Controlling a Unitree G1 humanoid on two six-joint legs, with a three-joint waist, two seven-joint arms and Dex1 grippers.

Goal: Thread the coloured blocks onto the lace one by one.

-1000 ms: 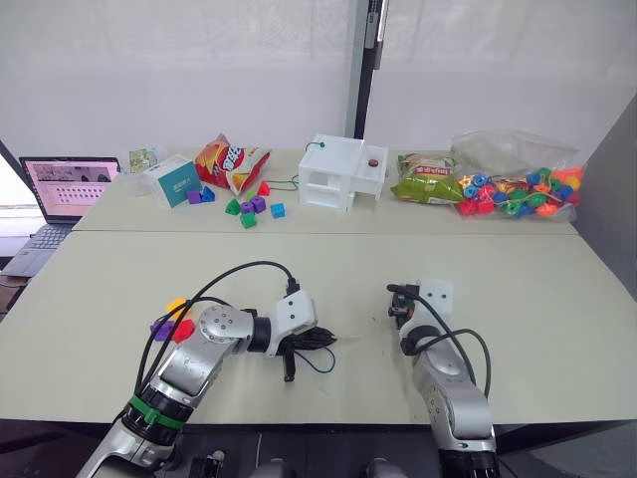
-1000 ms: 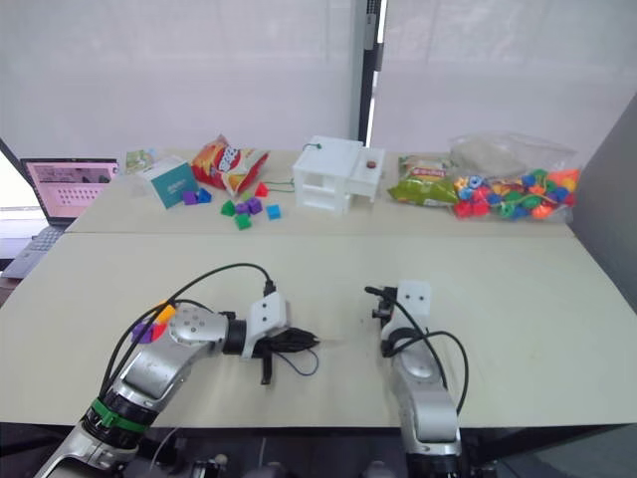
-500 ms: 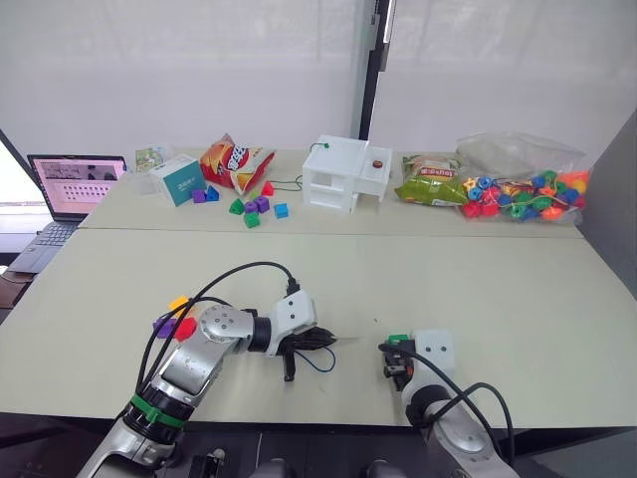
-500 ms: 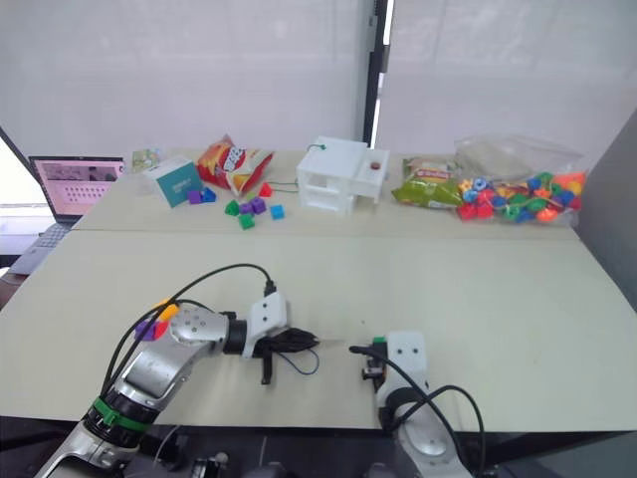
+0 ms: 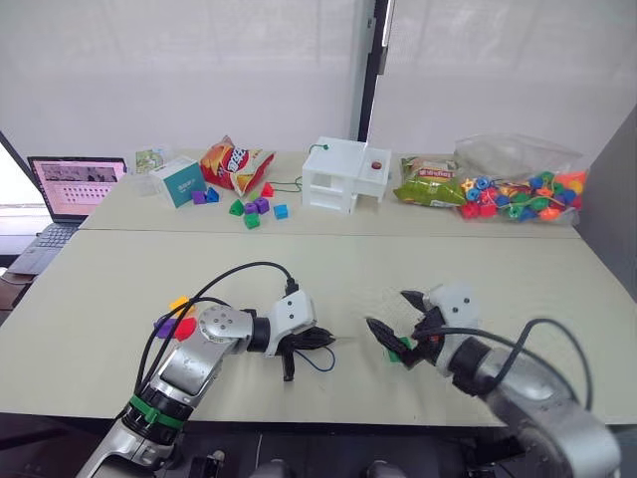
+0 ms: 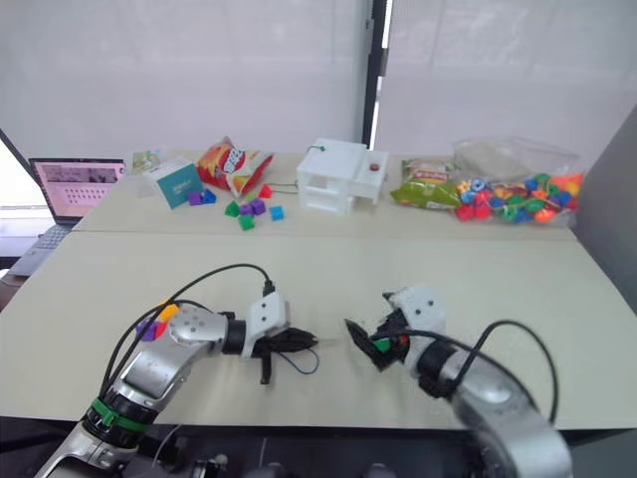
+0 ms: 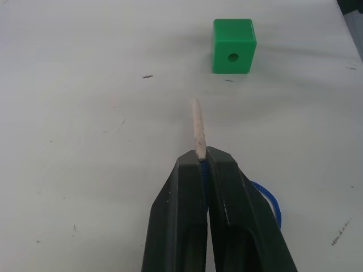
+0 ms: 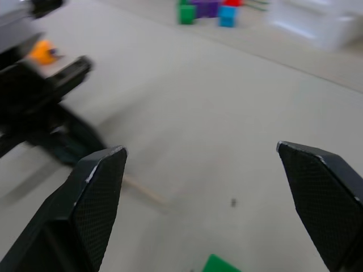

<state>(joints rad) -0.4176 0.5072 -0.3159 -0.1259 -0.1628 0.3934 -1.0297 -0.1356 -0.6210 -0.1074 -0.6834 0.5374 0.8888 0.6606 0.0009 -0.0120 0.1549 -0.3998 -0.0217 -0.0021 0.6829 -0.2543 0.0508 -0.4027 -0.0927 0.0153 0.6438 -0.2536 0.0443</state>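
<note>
The table (image 5: 557, 299) carries both arms near its front edge. The right gripper (image 5: 390, 317) hangs spread wide over the green block (image 7: 233, 46). To its left, the left gripper (image 7: 204, 164) is clamped on the lace (image 7: 197, 126) — pale tip pointing at the block.

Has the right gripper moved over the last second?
Yes. The right gripper has swung toward the left gripper and opened over the green block, judged against the table's seam.
</note>
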